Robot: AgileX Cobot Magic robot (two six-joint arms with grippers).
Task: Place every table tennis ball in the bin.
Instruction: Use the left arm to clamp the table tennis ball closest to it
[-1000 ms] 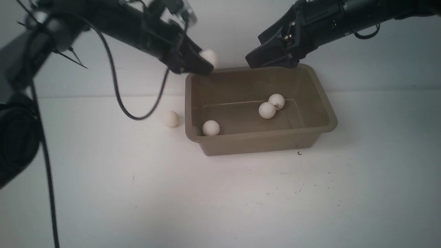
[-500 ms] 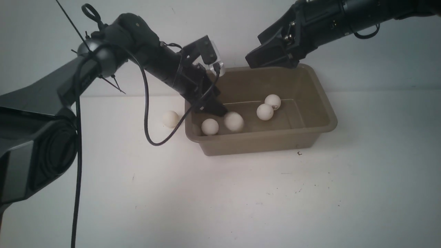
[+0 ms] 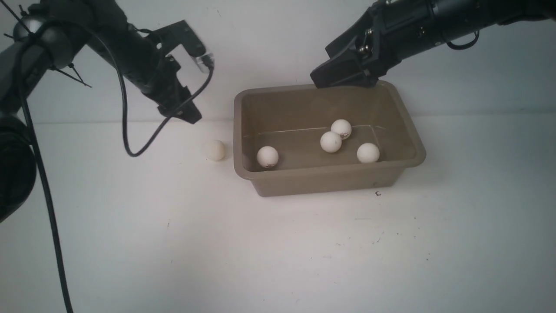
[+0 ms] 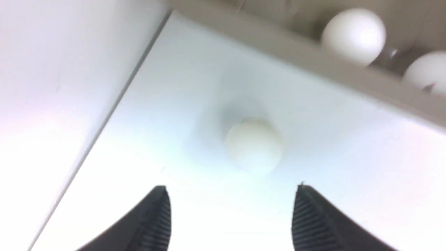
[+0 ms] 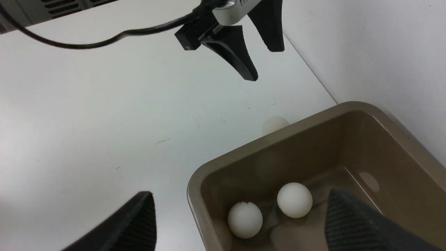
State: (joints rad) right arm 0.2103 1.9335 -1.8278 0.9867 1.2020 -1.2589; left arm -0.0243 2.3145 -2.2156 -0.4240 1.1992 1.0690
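The fourth small matte white table tennis ball (image 3: 368, 153), which the left jaws were carrying at the rim a second ago, is now lying on the floor of the rectangular taupe plastic bin (image 3: 304, 104), near its right end. It is joining three others. One (image 3: 267, 157) is sitting by the left wall with a small dark mark showing. Two (image 3: 331, 141) (image 3: 341, 128) are resting against each other near the middle, the farther one bearing a reddish print.

The black left arm (image 3: 134, 65) has been pulling back and is now hanging to the left of the bin, above the white counter (image 3: 278, 252). The left jaws are standing moderately apart with nothing between them, their ribbed inner faces pointing down toward the last ball (image 3: 214, 150). That ball is sitting alone on the counter, just beside the bin's left wall but not touching it. Four of five are in, so I am judging that one pickup is remaining.

The right jaws, on the black right arm (image 3: 391, 34), are spread wide and empty, hovering over the bin's far rim.

The balls are looking smooth, light and perfectly round, so a nudge is likely to send one rolling. The bin is showing smooth sloping walls, rounded corners and a flared rim. The counter is lying flat and matte, faintly speckled.
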